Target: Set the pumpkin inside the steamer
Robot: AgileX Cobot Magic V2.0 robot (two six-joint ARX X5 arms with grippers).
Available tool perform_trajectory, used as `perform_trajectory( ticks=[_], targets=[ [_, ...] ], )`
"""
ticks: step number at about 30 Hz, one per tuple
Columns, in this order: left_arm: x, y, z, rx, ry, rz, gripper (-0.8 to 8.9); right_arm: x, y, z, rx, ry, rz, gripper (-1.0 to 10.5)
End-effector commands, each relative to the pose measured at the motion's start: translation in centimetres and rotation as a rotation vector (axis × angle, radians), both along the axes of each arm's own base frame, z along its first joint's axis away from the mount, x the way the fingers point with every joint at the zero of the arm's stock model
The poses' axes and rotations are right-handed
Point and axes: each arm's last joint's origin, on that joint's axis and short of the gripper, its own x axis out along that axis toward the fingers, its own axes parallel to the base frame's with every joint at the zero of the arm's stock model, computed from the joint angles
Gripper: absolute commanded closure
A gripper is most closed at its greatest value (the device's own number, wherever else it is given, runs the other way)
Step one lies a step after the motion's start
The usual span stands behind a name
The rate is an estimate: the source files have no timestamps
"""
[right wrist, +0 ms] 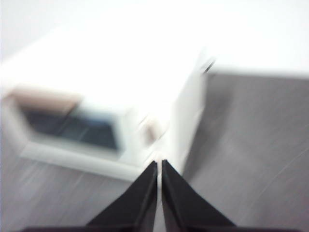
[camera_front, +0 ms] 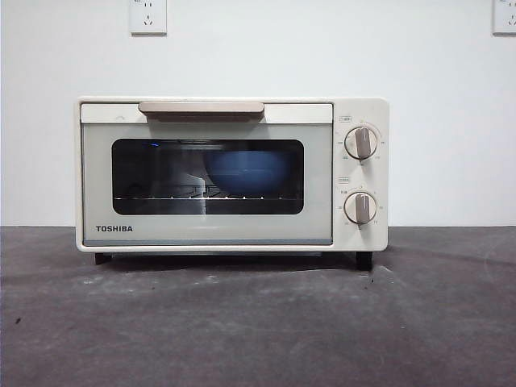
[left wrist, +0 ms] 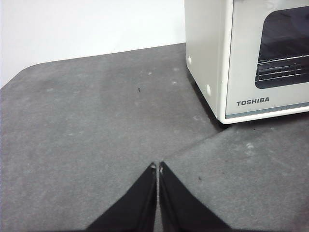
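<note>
The cream-white boxy Toshiba steamer (camera_front: 232, 173) stands on the dark grey counter (camera_front: 258, 322) with its door shut, the beige handle (camera_front: 201, 108) lying along the top edge of the door and two round knobs (camera_front: 360, 143) stacked on the panel beside the window. Through the dark glass a blue bowl (camera_front: 248, 172) is seen resting on the wire rack inside. The small orange pumpkin cannot be found in any view; whether it sits in that bowl or lies off camera cannot be told.

The left hand (left wrist: 158, 166) hangs low over the counter in front of the steamer (left wrist: 246, 58) and off to its logo-side corner, its two black jaws pressed together with nothing between them. The right hand (right wrist: 159, 164) is placed above and in front of the steamer (right wrist: 106, 96) toward its knob side, jaws likewise closed and empty; that view is badly smeared.

Judged from this, either the door has yet to be opened or the work is already done. If opening is the step in hand, the jaws should first be spread, the handle taken squarely at its middle, and the door drawn down in its arc so the light cabinet is not dragged forward.
</note>
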Motion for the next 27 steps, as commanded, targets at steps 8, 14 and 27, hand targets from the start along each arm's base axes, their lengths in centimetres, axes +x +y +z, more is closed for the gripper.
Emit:
perform_trajectory(
  ticks=[8,14,27],
  targets=[
    [0.1,0.0,-0.6,0.012,0.021,0.001,7.94,0.5,-3.9,-5.9,0.014,-0.236,-0.346,9.4],
    [0.1,0.0,-0.6,0.012,0.021,0.001,7.94,0.0,-5.2,-9.4,0.012,-0.27,-0.464,9.4],
    [0.1,0.0,-0.6,0.012,0.02,0.001,7.94,-0.6,-5.4,-12.0,0.008,-0.264,-0.491,9.4]
  ],
)
